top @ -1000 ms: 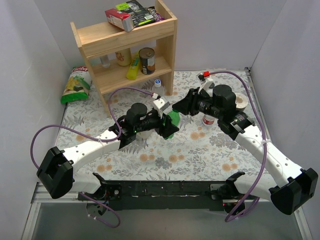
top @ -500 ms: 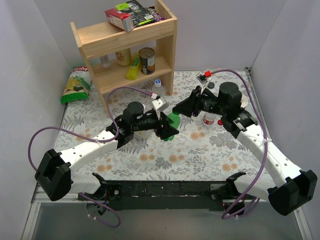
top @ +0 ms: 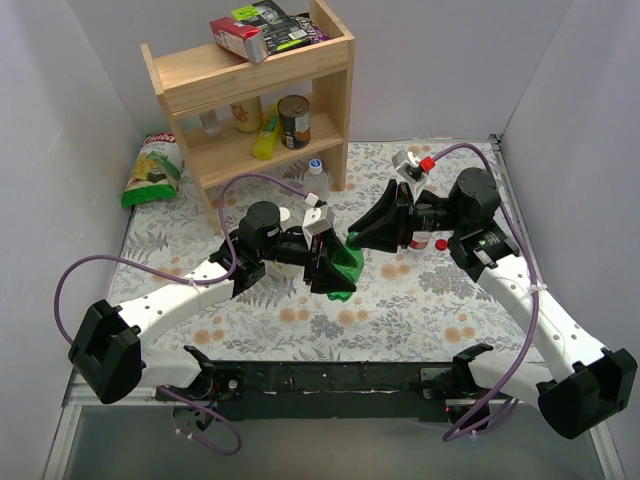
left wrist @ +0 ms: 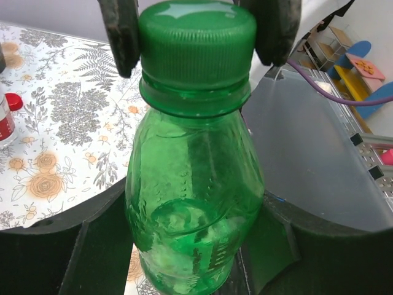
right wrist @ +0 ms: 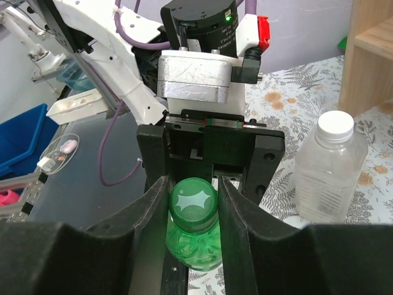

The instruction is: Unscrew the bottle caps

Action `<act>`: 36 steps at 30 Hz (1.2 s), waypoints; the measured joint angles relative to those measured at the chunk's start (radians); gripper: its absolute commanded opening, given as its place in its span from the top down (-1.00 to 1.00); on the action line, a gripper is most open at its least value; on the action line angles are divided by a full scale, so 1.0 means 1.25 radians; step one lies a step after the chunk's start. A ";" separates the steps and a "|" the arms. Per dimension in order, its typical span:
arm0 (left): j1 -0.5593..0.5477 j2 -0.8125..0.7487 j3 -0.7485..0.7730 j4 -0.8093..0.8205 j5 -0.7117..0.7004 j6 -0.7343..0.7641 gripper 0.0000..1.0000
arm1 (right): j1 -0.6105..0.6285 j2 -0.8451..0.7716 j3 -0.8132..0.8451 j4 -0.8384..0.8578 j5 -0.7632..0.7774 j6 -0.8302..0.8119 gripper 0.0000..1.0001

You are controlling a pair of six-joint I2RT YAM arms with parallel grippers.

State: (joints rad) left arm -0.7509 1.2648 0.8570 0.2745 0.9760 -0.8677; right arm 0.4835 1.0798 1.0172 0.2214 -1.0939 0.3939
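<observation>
The left claw (top: 330, 268) has drawn back toward the near edge and risen over the last second. It stays clenched round the belly of the green bottle (left wrist: 193, 203), holding it off the worktop (top: 400, 300) and tilted toward the other arm. The right claw (top: 362, 237) has followed it toward that edge with its wrist rolled part of a turn, and its jaws have nipped in slightly onto the green cap (left wrist: 196, 37). I read that as a twisting stroke under way. The cap sits down on the neck with no gap beneath it, so this bottle is not yet open.

The left wrist view alone shows the cap's seat on the collar, a dark finger touching the ribbed edge on each side. At its far left a red cap (left wrist: 13, 101) lies loose beside the red-labelled bottle (left wrist: 5, 123), so that one looks done. The top view gives both arms' poses but hides the green cap under the right claw. The right wrist view looks down on the cap's crown between its fingers (right wrist: 153, 209). Whether they bite hard or merely touch I cannot say. To its right a clear bottle (right wrist: 328, 178) stands near the shelf (right wrist: 374, 55), its white cap (right wrist: 336, 124) on.
</observation>
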 measured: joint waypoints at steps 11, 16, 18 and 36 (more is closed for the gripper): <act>-0.003 0.004 0.018 -0.055 -0.163 0.036 0.21 | -0.065 -0.081 -0.065 -0.024 0.167 0.036 -0.82; -0.004 0.006 0.024 -0.082 -0.268 0.039 0.22 | -0.062 -0.109 -0.067 -0.037 0.276 0.072 -0.51; -0.005 0.009 0.027 -0.098 -0.316 0.039 0.22 | -0.048 -0.108 -0.063 -0.072 0.339 0.081 -0.47; -0.019 0.019 0.034 -0.143 -0.463 0.039 0.22 | 0.081 -0.036 -0.001 -0.232 0.603 0.081 -0.17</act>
State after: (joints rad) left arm -0.7746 1.2888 0.8989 0.0959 0.3973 -0.8188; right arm 0.5854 1.0351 1.0164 -0.0685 -0.3405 0.4953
